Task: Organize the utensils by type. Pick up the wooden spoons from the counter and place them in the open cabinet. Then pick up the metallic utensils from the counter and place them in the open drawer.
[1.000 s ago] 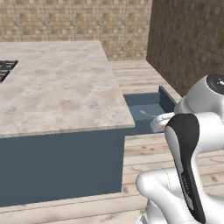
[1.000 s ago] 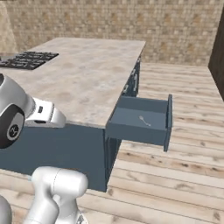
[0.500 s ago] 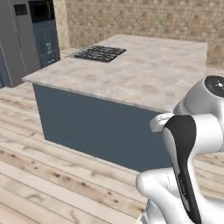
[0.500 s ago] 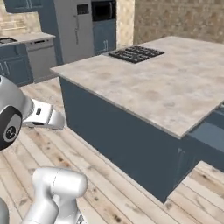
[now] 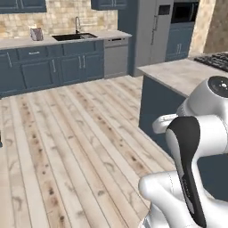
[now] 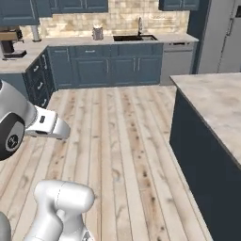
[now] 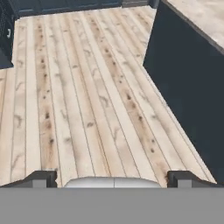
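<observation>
Wood floor (image 7: 87, 87); pincer (image 7: 113, 178) spread, empty.

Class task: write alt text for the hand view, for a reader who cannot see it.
Two dark fingers set wide apart and holding nothing hover over a pale wooden plank floor. The dark blue-grey side of a kitchen island with a speckled stone top stands to the right.
</observation>
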### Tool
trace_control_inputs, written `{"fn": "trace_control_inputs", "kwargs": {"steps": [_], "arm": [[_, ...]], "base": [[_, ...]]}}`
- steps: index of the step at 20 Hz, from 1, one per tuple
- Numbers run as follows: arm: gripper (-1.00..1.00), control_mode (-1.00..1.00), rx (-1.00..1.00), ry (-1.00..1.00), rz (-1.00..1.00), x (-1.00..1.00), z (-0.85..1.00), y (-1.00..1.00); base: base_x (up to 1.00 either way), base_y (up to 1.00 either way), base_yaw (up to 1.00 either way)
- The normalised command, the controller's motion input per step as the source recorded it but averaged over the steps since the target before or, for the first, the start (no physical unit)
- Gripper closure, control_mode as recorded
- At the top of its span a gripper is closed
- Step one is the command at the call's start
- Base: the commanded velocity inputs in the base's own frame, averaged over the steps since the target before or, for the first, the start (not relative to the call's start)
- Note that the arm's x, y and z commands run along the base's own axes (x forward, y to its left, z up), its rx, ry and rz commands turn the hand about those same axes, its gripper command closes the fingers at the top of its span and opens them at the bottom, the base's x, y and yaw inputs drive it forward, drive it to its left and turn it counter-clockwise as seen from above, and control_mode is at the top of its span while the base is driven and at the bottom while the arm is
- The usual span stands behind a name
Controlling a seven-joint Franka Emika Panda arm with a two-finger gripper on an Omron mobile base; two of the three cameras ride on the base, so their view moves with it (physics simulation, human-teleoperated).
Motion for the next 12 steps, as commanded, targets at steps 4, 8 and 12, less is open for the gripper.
{"fn": "trace_control_inputs", "kwargs": {"steps": [4, 8, 12], "arm": [[-1.0, 1.0, 0.0, 0.0, 0.0, 0.0, 0.0, 0.0], [-1.0, 1.0, 0.0, 0.0, 0.0, 0.0, 0.0, 0.0], [-1.0, 1.0, 0.0, 0.0, 0.0, 0.0, 0.0, 0.0]], "base": [[0.39, 0.35, 0.63], [0.11, 0.08, 0.05], [0.12, 0.0, 0.0]]}}
